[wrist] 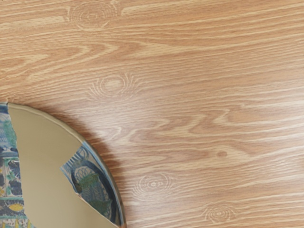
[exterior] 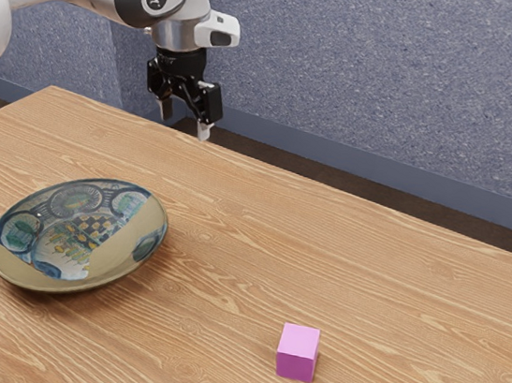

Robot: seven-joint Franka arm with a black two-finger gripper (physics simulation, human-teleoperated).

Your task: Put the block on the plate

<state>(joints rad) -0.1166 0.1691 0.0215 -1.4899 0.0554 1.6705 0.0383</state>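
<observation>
My gripper (exterior: 184,122) hangs above the table's far edge in the exterior view, its two fingers apart with nothing between them. The pink-purple block (exterior: 297,353) rests on the wood toward the near side, well away from the hand. To the exterior view's left lies the plate (exterior: 118,254), round and shallow, tan with blue-green painted patterns; its surface is bare of any block. Part of the same plate (wrist: 45,166) appears in the wrist view, with its curved rim against the wood.
The wooden table (exterior: 393,295) stretches beneath both things, with open wood between plate and block. Behind its far edge stand a speckled blue-grey wall (exterior: 394,77) and a blue baseboard (exterior: 336,160).
</observation>
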